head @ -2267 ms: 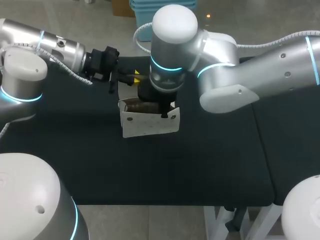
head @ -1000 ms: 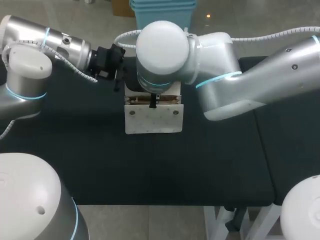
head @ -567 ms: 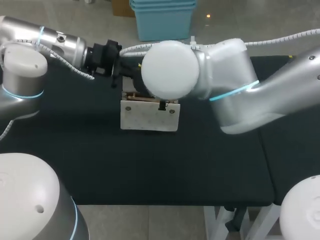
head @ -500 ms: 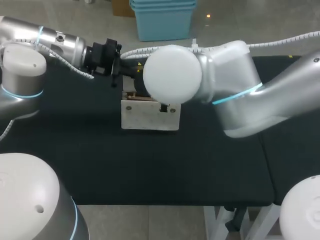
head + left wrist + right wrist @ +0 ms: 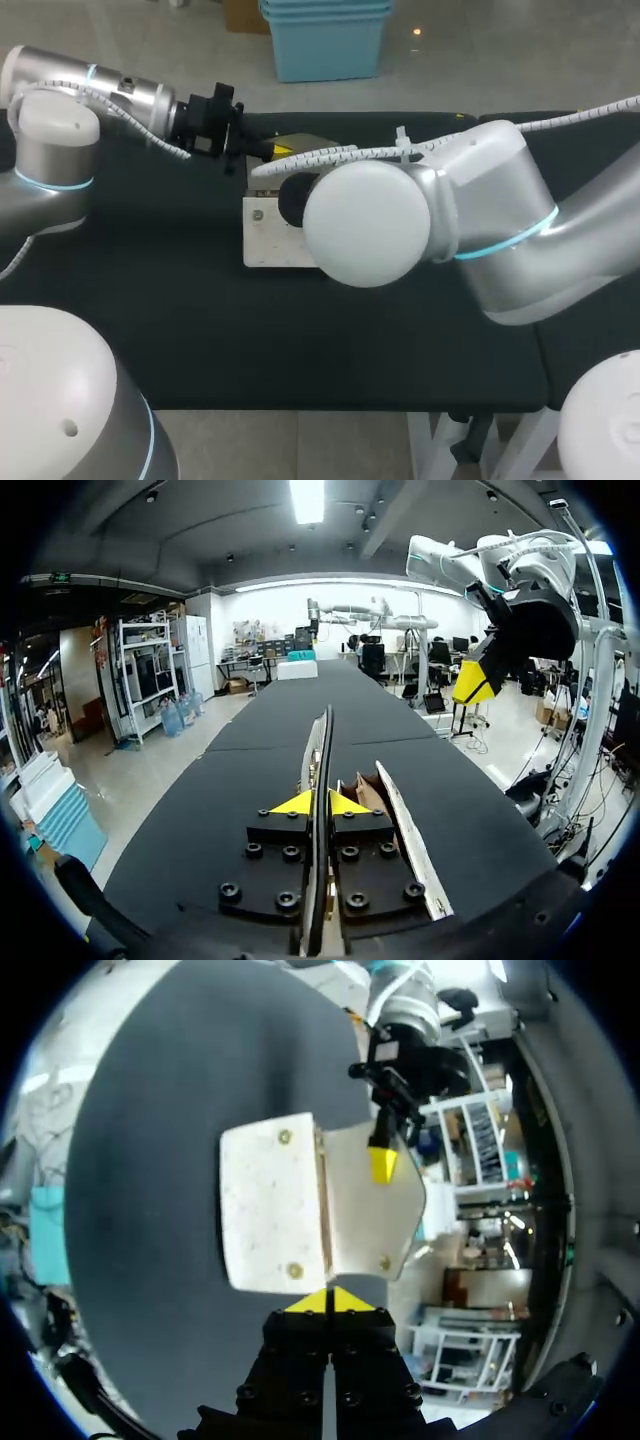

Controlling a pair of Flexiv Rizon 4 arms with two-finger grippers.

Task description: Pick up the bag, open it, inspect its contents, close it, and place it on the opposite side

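**A:** Left side first. Where is the left arm (image 5: 100,85)?

**B:** It enters at 9 o'clock in the head view and runs toward the table's far edge. The left gripper (image 5: 318,802) is clenched on the bag's far flap (image 5: 324,745). Both yellow tips pinch the thin sheet, which shows edge-on in the left wrist view.

**A:** Bag (image 5: 268,238) position?

**B:** On the black table (image 5: 150,320), just off centre toward 11 o'clock. It is cream, with rivets (image 5: 285,1137) on the near flap (image 5: 268,1205). The mouth is open, with the two flaps spread apart. Something brown shows in the gap; I cannot tell what it is.

**A:** Right arm (image 5: 520,230)?

**B:** It comes in from 3 o'clock. Its big white joint (image 5: 365,225) covers the 3 o'clock half of the bag in the head view.

**A:** Right gripper (image 5: 330,1300)?

**B:** It is above the bag and apart from it, looking down on both flaps. The tips are pressed together and grasp nothing. The left wrist view confirms it is raised, well clear of the flaps.
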